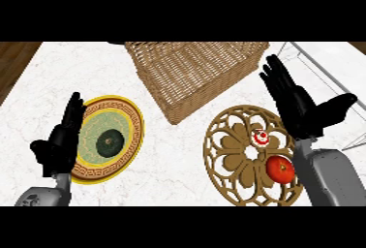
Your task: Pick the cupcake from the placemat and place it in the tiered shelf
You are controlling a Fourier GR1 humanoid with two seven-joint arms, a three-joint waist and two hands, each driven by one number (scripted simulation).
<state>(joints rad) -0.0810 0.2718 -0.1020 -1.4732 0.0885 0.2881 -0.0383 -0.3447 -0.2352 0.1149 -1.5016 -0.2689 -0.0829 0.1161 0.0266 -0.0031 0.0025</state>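
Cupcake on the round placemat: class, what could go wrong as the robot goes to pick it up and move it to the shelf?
1. The cupcake sits close beside a red tomato on the gold cut-out placemat; closing fingers might nudge or catch the tomato instead.
2. The right hand is open beside the placemat's right edge, not yet on the cupcake, so it could knock it on the way in.
3. The wicker basket stands nearby and might be brushed during the carry.

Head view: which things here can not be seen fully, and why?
- Tiered shelf: head view, only thin wire lines; right hand and the right edge hide the rest.
- Wicker basket: top cut by the upper band.
- Cupcake on the placemat: too small for detail.
- Plate: left hand covers its left rim.
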